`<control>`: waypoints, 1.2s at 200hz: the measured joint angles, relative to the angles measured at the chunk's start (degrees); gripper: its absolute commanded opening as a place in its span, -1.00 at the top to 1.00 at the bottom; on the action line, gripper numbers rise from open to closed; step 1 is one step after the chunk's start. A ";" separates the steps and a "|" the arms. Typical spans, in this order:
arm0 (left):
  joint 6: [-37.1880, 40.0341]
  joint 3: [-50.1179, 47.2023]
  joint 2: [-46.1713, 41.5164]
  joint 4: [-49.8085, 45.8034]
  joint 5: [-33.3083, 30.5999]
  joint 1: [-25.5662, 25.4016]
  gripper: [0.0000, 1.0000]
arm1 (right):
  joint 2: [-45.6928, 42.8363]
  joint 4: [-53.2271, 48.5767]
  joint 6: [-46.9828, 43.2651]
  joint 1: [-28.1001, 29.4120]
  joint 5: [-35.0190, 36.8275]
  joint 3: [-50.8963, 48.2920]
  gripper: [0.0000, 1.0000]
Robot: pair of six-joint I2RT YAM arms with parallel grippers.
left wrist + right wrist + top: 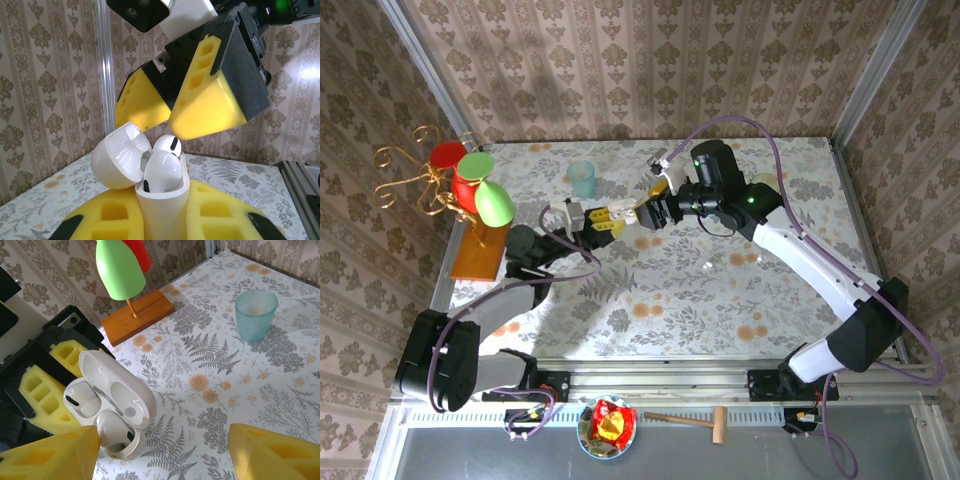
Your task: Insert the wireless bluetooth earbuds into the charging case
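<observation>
Left wrist view: left gripper (165, 222) clamped on case (162, 200), lid open, above table centre. Two earbuds (164, 172) in wells, front one apparently riding high. Right gripper (167, 122), fingers apart, hovers just above. Seating step seems nearly done; next likely gentle downward press, then lid closing.

Bright, even light, glare on the charging case (119, 161), frame edges seemingly soft.
</observation>
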 measured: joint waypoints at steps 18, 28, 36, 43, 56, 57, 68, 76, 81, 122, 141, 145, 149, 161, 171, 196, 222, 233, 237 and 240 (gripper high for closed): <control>-0.04 0.00 0.42 -0.07 0.04 0.20 0.99 | 0.22 -0.13 0.31 -0.02 0.07 0.02 -0.38; -0.04 0.00 0.44 -0.04 0.04 0.22 0.99 | 0.17 -0.17 0.35 -0.07 0.13 0.02 -0.39; -0.04 0.00 0.44 0.02 0.04 0.24 1.00 | 0.11 -0.07 0.35 -0.07 0.13 0.02 -0.40; -0.02 0.00 0.44 0.07 0.04 0.24 0.99 | 0.00 -0.02 0.55 -0.07 0.11 0.02 -0.40; 0.02 0.00 0.44 0.39 0.07 0.28 1.00 | -0.28 0.24 0.92 -0.11 0.02 0.00 -0.42; 0.04 0.00 0.44 0.42 0.09 0.28 1.00 | -0.31 0.28 1.01 -0.11 0.00 0.00 -0.42; 0.31 0.00 0.50 0.52 0.44 0.28 1.00 | -0.61 0.81 1.88 -0.11 -0.04 0.02 -0.42; 0.74 0.00 0.68 0.79 0.72 0.28 1.00 | -0.63 1.07 2.64 -0.11 -0.07 0.26 -0.41; 1.11 0.00 0.79 0.98 0.96 0.28 1.00 | -0.61 1.09 3.34 -0.11 -0.07 0.59 -0.40; 4.66 -0.46 1.03 2.03 2.75 0.28 1.00 | 3.72 0.20 6.97 -0.11 0.02 8.24 -0.40; 5.92 -0.76 1.03 2.38 3.50 0.28 1.00 | 7.10 -2.45 7.06 -0.13 0.07 12.74 -0.41; 6.16 -0.85 1.01 2.43 3.67 0.28 1.00 | 7.80 -3.37 6.91 -0.17 0.02 13.62 -0.41; 6.43 -0.96 1.01 2.51 3.85 0.28 1.00 | 8.44 -4.37 6.78 -0.17 0.00 14.40 -0.41; 7.39 -1.38 1.01 2.54 4.11 0.28 1.00 | 10.49 -7.50 6.21 -0.17 -0.33 16.70 -0.41; 8.02 -1.70 0.98 2.54 4.17 0.26 1.00 | 11.87 -10.40 5.51 -0.17 -0.74 18.21 -0.40; 9.77 -2.36 0.94 2.49 3.85 0.28 1.00 | 13.49 -17.38 3.02 -0.17 -1.44 20.17 -0.40; 10.62 -2.84 0.94 2.12 3.69 0.17 1.00 | 13.38 -20.76 0.96 -0.28 -1.62 20.55 -0.40; 10.67 -3.04 0.94 1.77 3.39 0.15 1.00 | 13.14 -21.49 0.15 -0.33 -1.73 20.55 -0.40; 10.67 -3.08 0.94 1.64 3.17 0.17 1.00 | 13.00 -21.79 -0.09 -0.33 -1.77 20.55 -0.41; 10.69 -3.10 0.94 1.55 2.99 0.17 1.00 | 12.83 -22.01 -0.35 -0.33 -1.79 20.52 -0.41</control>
